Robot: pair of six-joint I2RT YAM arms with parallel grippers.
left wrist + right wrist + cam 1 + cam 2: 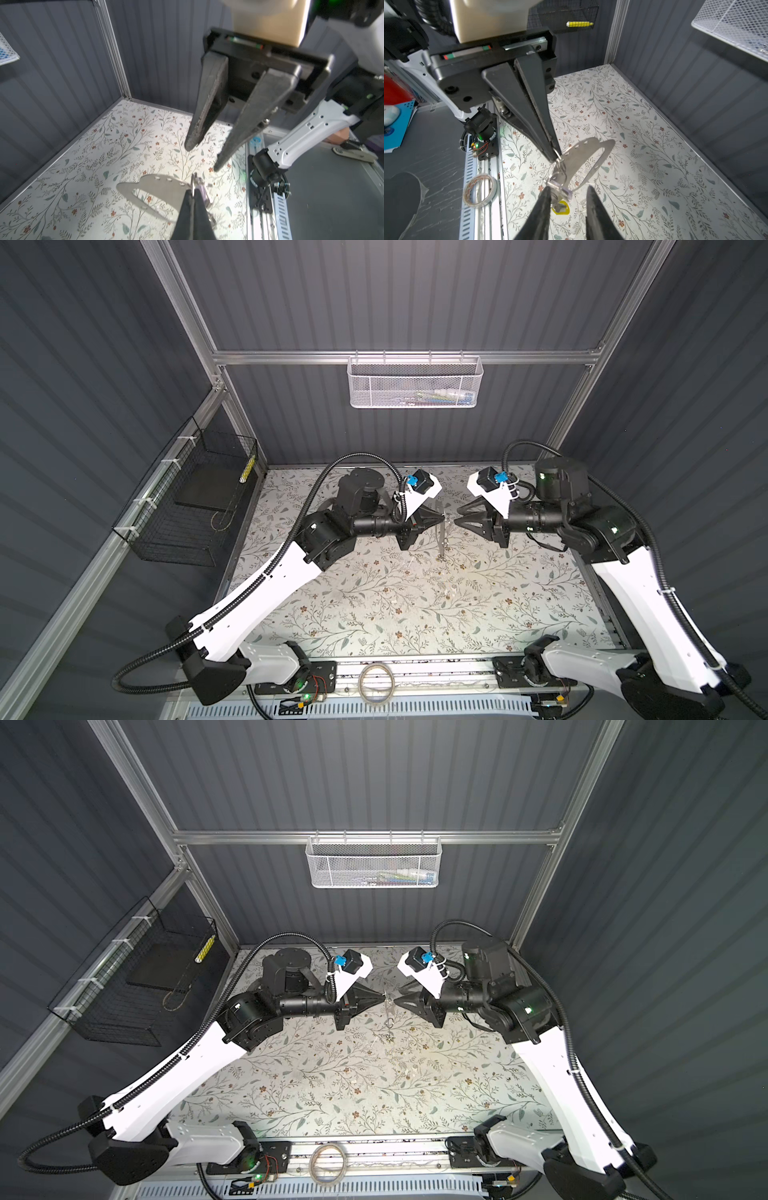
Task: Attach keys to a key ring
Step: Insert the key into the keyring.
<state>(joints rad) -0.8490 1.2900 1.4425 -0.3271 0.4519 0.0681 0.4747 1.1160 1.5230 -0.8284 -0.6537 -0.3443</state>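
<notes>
Key ring (583, 153): left gripper (557, 159) is clamping it, keys (560, 190) are hanging attached. Right gripper (202, 158) is gaping empty. Attachment seemingly finishing; next, probably the right gripper closing again at the ring.

My left arm (266, 593) and right arm (648, 593) wore glossy white shells on the long links, with matte black housings at every joint. From the front rail (415, 670), where my black base plates (328, 672) were bolted, a ribbed black conduit (358, 455) climbed each arm, cinched by white zip ties (668, 591). Small green lights (306, 697) glowed beside that rail, near thin red wires (318, 682). Farthest from the rail, each wrist carried a white wedge-shaped camera mount (424, 493) with a blue connector (412, 480). The fingers (209, 99) of my right gripper (203, 156) were dark grey tapering wedges with rough pads, on a slide (245, 42) marked red and green.
</notes>
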